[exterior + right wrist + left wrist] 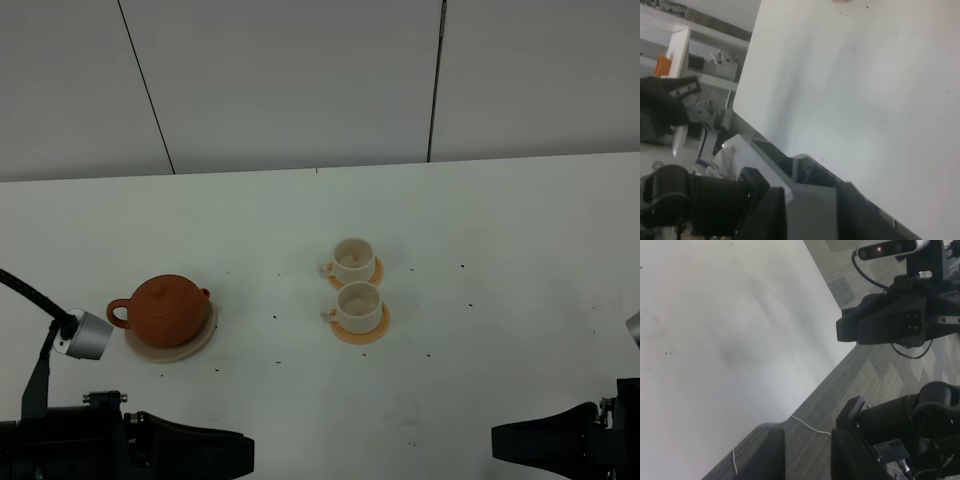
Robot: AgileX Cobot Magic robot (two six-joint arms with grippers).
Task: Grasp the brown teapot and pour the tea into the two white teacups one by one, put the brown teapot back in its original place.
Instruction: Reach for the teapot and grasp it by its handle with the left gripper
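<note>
I see my left gripper (807, 442) and right gripper (810, 200) both partly parted, holding nothing. The brown teapot (168, 308) sits on its beige plate (196, 346) ahead of the left gripper. Beyond and between both grippers stand the nearer teacup (359, 300) and farther teacup (354, 260).

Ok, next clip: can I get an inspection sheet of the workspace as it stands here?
Surface: white table, with a few small dark specks.
Job's things: brown teapot upright on the beige plate, lid on. Far white teacup and near white teacup sit to its right, each on an orange coaster.
Clutter: nothing seen.
Grippers: left gripper and right gripper are both open and empty, at the table's near edge.
Cables: black cable runs to the left wrist camera; thin white cable lies on the floor.
Surroundings: grey wall panels, grey carpet, shelving.
</note>
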